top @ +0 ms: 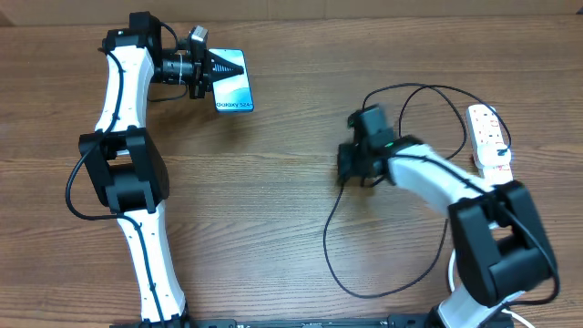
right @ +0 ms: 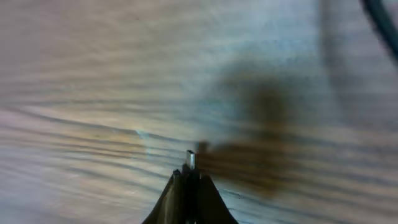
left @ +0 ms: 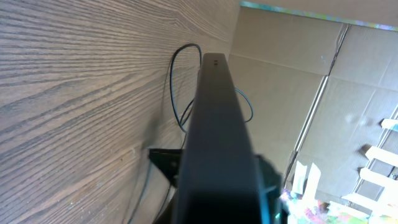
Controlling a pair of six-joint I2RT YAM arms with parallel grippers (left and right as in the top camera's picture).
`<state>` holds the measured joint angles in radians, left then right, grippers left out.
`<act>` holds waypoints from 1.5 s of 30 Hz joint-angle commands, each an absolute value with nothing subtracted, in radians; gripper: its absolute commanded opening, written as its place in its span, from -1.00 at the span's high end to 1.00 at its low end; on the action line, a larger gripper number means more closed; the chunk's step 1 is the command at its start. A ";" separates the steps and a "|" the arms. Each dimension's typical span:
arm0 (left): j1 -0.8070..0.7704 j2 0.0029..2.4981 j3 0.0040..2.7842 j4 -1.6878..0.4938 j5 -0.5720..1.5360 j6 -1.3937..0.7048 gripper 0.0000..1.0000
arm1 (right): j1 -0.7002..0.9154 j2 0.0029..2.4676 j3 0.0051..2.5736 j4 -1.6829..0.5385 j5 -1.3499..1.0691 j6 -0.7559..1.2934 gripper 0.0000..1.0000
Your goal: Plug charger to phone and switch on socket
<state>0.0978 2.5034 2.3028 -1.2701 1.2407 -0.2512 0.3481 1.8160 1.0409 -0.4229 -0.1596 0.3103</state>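
Black, long and thin, the charger cable [top: 326,239] loops over the brown wood-grain table [top: 273,200] from five o'clock round to two o'clock. Its tiny silver connector tip [right: 191,160] pokes out of my right gripper [top: 353,169], fingers pinched shut on the plug, just right of centre. The slim smartphone [top: 235,87] with a light blue-teal screen is at eleven o'clock, clamped in my left gripper [top: 209,69], well apart from the plug. The white elongated power strip [top: 489,137] lies at three o'clock. My judgement of the risks: so little tip shows that it may twist in my pinch or miss the phone's narrow dark edge [left: 217,124]. The slack cable could also snag my right arm or drag the strip.
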 commanded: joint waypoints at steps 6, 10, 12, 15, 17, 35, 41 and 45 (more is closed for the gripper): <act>0.068 2.479 2.319 -1.247 1.378 -0.208 0.92 | 0.200 1.734 1.099 -0.403 -1.105 0.078 0.93; 0.042 2.479 2.319 -1.218 1.434 -0.205 0.92 | 0.209 1.734 1.099 -0.402 -1.117 0.077 0.93; 0.023 2.479 2.319 -1.192 1.451 -0.206 0.92 | 0.222 1.734 1.099 -0.401 -1.120 0.078 0.93; -0.003 2.479 2.319 -1.156 1.472 -0.207 0.92 | 0.240 1.734 1.099 -0.393 -1.123 0.121 0.92; -0.019 2.479 2.319 -1.140 1.472 -0.228 0.91 | 0.247 1.735 1.099 -0.361 -1.124 0.203 0.93; -0.080 2.479 2.319 -0.971 1.471 -0.437 0.92 | 0.249 1.735 1.099 -0.135 -1.123 0.551 0.93; -0.080 2.479 2.319 -0.981 1.472 -0.480 0.91 | 0.268 1.735 1.099 -0.134 -1.102 0.608 0.93; -0.084 2.479 2.319 -0.998 1.490 -0.480 0.92 | 0.269 1.735 1.099 -0.114 -1.093 0.638 0.93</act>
